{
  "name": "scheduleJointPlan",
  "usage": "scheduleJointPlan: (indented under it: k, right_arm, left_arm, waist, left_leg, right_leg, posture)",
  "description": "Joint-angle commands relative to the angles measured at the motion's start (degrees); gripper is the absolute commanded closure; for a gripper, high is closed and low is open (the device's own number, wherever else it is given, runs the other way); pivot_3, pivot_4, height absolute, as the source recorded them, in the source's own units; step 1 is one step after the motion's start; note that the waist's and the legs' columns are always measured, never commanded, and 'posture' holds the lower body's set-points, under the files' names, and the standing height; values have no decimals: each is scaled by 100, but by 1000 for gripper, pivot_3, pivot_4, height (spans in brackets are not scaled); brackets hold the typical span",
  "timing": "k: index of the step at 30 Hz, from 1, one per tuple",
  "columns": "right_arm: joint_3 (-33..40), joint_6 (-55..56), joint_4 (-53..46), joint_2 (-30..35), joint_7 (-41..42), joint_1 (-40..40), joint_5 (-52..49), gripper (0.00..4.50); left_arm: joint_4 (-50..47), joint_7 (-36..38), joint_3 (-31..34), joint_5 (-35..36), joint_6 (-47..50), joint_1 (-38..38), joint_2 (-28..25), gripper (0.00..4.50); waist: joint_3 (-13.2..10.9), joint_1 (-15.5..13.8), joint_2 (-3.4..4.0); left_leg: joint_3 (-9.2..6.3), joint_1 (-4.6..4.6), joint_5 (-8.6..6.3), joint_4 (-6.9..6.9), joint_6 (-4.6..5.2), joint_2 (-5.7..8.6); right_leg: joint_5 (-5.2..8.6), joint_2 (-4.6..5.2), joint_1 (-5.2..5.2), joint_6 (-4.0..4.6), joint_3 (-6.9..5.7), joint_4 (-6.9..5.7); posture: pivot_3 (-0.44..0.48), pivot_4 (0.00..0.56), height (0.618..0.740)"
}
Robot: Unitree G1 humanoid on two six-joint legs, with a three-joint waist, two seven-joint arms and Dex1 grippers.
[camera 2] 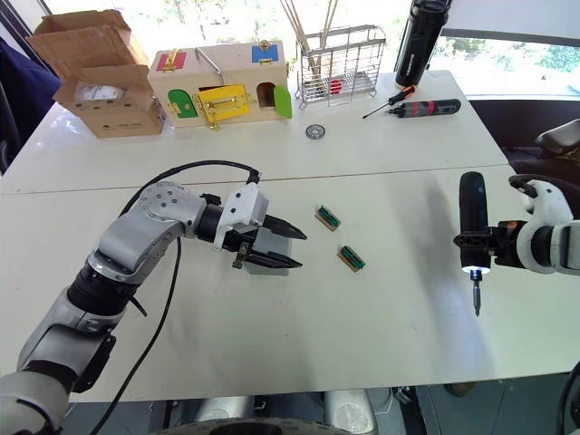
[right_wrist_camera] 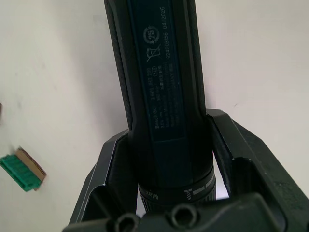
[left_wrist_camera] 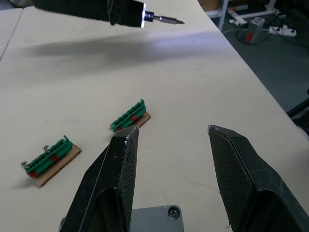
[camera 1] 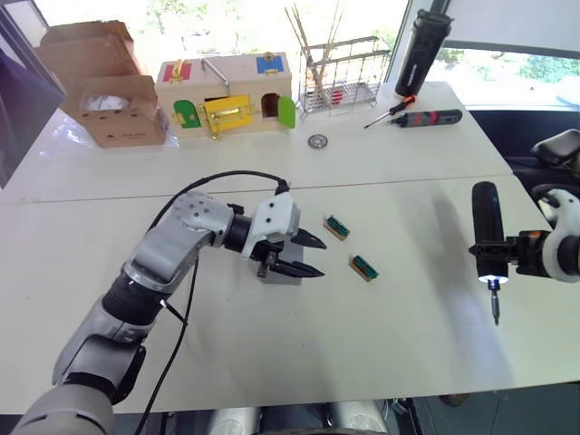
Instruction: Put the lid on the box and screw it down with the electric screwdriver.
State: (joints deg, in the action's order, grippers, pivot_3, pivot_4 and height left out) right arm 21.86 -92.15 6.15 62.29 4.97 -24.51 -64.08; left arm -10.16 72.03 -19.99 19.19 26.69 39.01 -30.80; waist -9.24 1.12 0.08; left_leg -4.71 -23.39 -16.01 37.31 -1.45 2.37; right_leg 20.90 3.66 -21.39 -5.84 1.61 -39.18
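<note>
The right pincer is clamped on the electric screwdriver, upright, lit tip down, above the table. The left pincer stands apart directly over the grey box; two green terminal blocks lie just beyond its fingertips.

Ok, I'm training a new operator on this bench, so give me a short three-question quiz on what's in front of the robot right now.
1. True or false: the right pincer grips the electric screwdriver with its bit pointing down.
2. How many green terminal strips lie on the table?
3. The left pincer is: A) shut on the lid, B) open over the grey box, C) holding a wire basket.

Key: 1 true; 2 two; 3 B.
</note>
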Motion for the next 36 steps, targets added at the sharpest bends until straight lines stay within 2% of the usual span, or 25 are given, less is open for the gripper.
scheduleJointPlan:
  k: [1,5,9,16,18,22,24,28,32,36]
  right_arm:
    - [-136,-35,326,115,126,-343,1,2651]
    - [-539,-35,866,54,217,-737,113,2651]
    - [-767,-35,1181,-114,397,-1027,642,2651]
    - [-985,31,1152,-243,931,-1094,1331,2651]
    - [-977,104,1147,-280,1067,-1070,1480,1606]
    - [-1001,247,1061,-310,1277,-982,1783,171]
    - [-1025,308,916,-290,1399,-927,1891,19]
    - [-1305,965,130,39,1783,-947,2259,19]
    - [-1446,1684,-1323,394,2793,-999,2089,19]
    - [-1514,2272,-2892,471,3548,-223,1897,19]
  left_arm:
    - [-69,-109,92,-46,-104,45,20,2159]
    - [-46,-362,194,-39,-31,37,76,2159]
    - [-73,-440,272,5,68,-41,-14,2159]
    - [-36,-624,540,148,359,-128,-182,2159]
    - [51,-637,620,168,401,-111,-226,2172]
    - [268,-606,735,123,402,-33,-345,2172]
    - [419,-587,813,108,378,17,-414,2172]
    - [980,-619,1166,97,314,153,-657,2172]
    - [1576,-566,1315,-94,137,38,-1010,2172]
    - [1740,-492,1232,-246,32,-245,-1188,2172]
  waist:
    - [0,-29,0]
    - [-2,-49,-3]
    - [-3,-40,-4]
    - [-3,-37,-5]
    - [-3,-38,-5]
    - [-3,-44,-7]
    - [-3,-52,-8]
    - [-4,-32,-6]
    - [-10,12,6]
    - [-13,-9,-5]
  left_leg:
    - [0,-1,0,1,0,1]
    - [-6,-5,0,8,0,3]
    - [-6,-5,0,8,-1,3]
    - [-8,-5,1,8,-1,3]
    - [-9,-5,1,10,-1,3]
    - [-10,-3,0,16,-1,3]
    - [-12,-3,0,20,-1,6]
    - [-13,-4,0,23,-1,9]
    - [-10,-6,1,14,-3,8]
    - [-19,-4,2,8,-4,-5]
  right_leg:
    - [0,1,0,0,0,1]
    - [-2,2,2,-4,0,3]
    - [-3,2,2,-5,0,4]
    - [-3,2,2,-5,0,3]
    - [-3,2,3,-5,-1,3]
    - [-4,1,8,-8,-3,3]
    - [-6,2,12,-11,-4,3]
    - [-7,4,9,-13,-5,2]
    - [-7,1,-4,-13,-7,-1]
    - [-7,-1,-2,-13,-11,3]
  posture:
    - [0,150,740]
    - [0,150,740]
    - [0,150,740]
    - [0,150,740]
    - [0,150,740]
    - [0,150,740]
    - [0,150,740]
    - [0,150,740]
    - [0,150,740]
    - [0,150,740]
